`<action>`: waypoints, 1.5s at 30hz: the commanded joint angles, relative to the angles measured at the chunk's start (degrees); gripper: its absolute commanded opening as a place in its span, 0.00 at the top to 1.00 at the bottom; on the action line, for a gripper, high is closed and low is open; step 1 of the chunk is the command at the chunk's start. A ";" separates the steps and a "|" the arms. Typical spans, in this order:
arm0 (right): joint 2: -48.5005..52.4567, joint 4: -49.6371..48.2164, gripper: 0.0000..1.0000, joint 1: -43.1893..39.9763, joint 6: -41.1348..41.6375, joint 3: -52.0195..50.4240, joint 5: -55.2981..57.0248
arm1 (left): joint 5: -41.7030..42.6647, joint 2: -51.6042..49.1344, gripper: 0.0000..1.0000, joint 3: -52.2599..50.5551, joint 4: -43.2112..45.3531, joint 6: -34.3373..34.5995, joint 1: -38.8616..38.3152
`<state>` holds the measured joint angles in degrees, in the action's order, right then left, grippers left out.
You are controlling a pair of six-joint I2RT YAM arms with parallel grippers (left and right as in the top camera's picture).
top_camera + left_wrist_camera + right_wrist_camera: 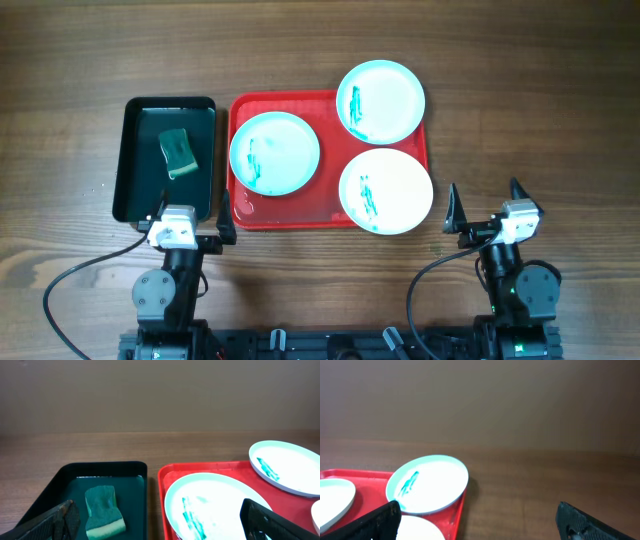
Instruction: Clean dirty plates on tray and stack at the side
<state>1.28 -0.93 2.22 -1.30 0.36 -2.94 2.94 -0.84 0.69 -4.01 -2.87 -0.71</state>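
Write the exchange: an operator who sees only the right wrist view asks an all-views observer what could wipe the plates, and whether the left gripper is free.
Operator: I see plates on a red tray, but nothing to wipe them with. Is there anything?
Observer: Yes. A green sponge lies in a dark tray just left of the red tray.
Operator: Is the left gripper holding something?
Observer: No. The left gripper is open and empty, at the near edges of the two trays.
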 commanded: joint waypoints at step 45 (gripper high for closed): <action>106.07 54.38 0.14 19.67 18.53 97.59 -12.57 | -0.13 -79.45 0.00 80.67 -54.64 26.32 4.59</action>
<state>99.85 51.66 17.26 16.47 89.60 -20.99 11.11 -79.92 79.53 -58.11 15.90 0.78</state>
